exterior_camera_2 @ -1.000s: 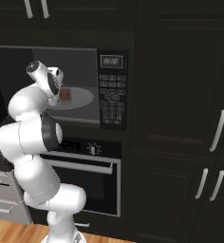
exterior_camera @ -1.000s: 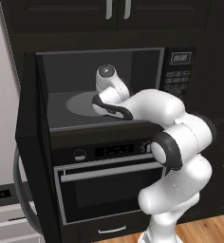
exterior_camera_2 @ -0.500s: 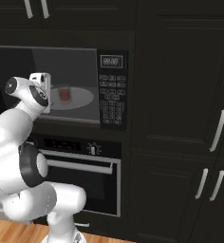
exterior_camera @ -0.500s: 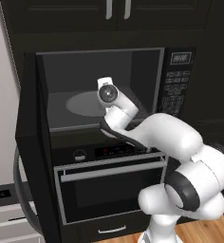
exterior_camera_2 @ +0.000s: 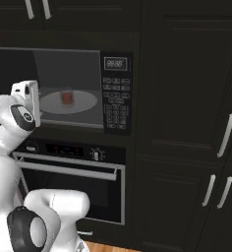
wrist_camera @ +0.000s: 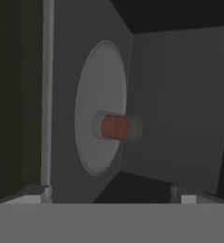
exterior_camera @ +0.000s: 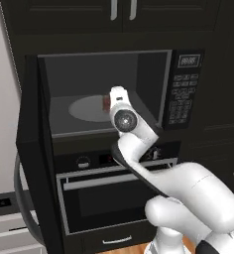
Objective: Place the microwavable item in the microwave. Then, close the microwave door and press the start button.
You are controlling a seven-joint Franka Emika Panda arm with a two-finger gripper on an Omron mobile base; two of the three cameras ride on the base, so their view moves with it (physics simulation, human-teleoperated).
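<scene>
I'm seeing the wide black microwave door (exterior_camera: 33, 154) hanging open at left. My hand (wrist_camera: 113, 192) is sitting spread and empty outside the black built-in microwave (exterior_camera_2: 64, 88). The small reddish-brown squat cylinder (wrist_camera: 115, 127) is resting on the round grey turntable (wrist_camera: 97, 95) inside.

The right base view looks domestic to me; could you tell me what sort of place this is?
Most likely a home kitchen: a built-in microwave with a keypad, an oven below it, and dark cabinets alongside.
</scene>
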